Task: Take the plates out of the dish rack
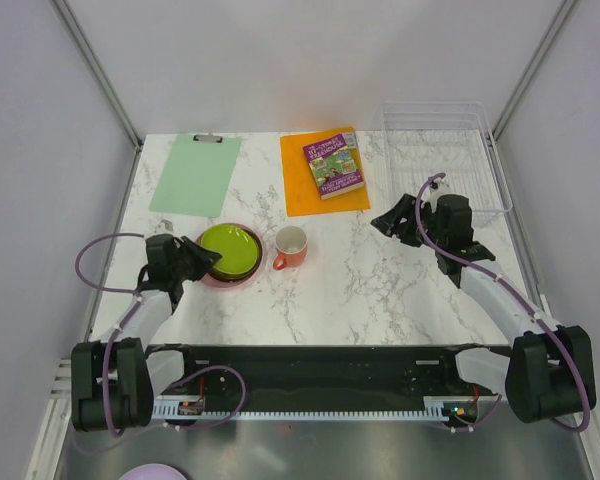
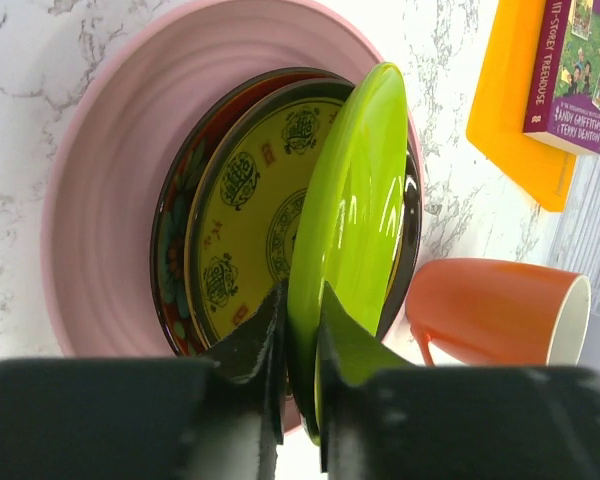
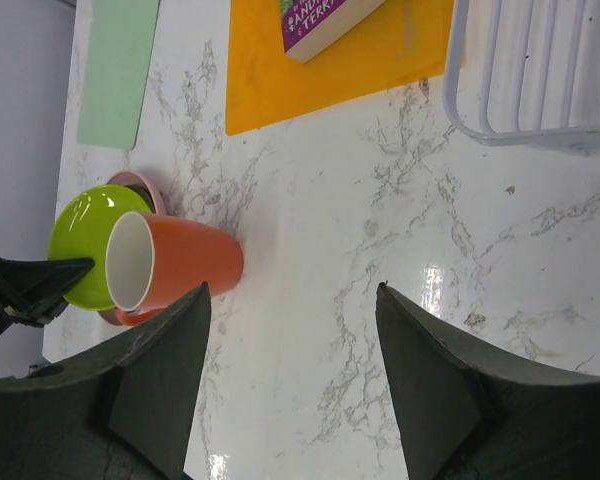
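**Left jaws clamped, right jaws open**

Top: see-through wire dish rack (image 1: 432,104) upper right, right gripper (image 1: 388,222) near it, lower left.
Left wrist: left gripper (image 2: 300,310) pinches the rim of the tilted lime green plate (image 2: 355,220) at centre, over brown-and-yellow patterned plate (image 2: 245,220), dark red patterned plate (image 2: 170,240), large pink plate (image 2: 120,170).
Right wrist: jaws spread, gripping nothing.

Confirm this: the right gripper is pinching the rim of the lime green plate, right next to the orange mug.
Not quite. The left gripper, not the right, pinches the rim of the lime green plate, as the left wrist view shows. The right gripper is open and holds nothing. The rest stands: the plate is right next to the orange mug.
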